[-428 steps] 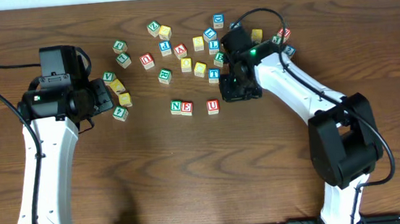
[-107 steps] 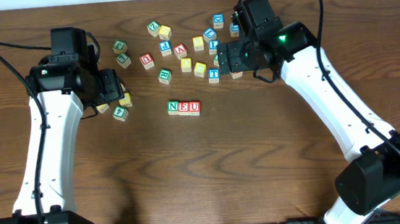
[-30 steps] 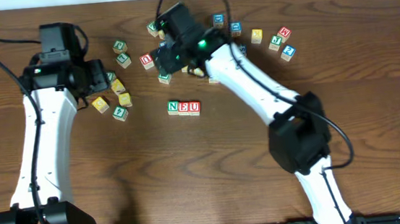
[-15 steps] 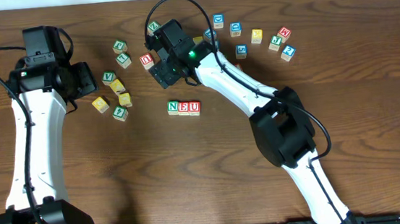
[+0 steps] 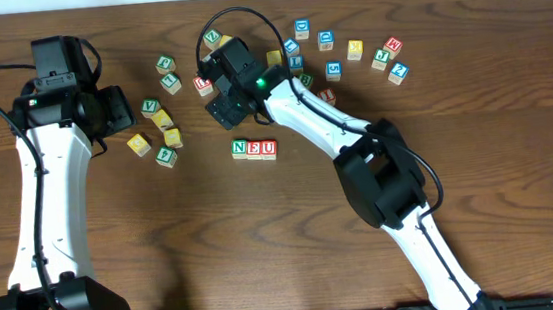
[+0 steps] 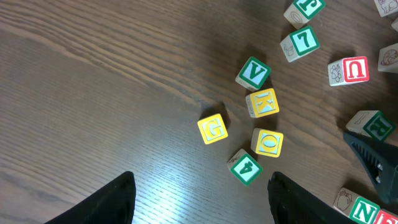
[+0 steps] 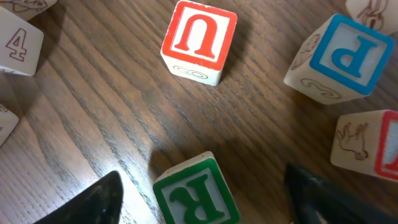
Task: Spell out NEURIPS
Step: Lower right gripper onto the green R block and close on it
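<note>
The right gripper (image 7: 204,180), fingers spread apart, straddles a green R block (image 7: 194,194) without gripping it. Just beyond it sit a red U block (image 7: 198,40) and a blue P block (image 7: 336,59). The N-E-U row (image 5: 255,149) lies just in front of it. The left gripper (image 6: 202,180) is also spread and empty, with a yellow G block (image 6: 212,129) ahead.

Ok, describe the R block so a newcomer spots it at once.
Start at the N-E-U row mid-table; the right gripper hangs just beyond it. The R block sits between its open jaws, green-faced where its neighbours are a red U and blue P.
</note>
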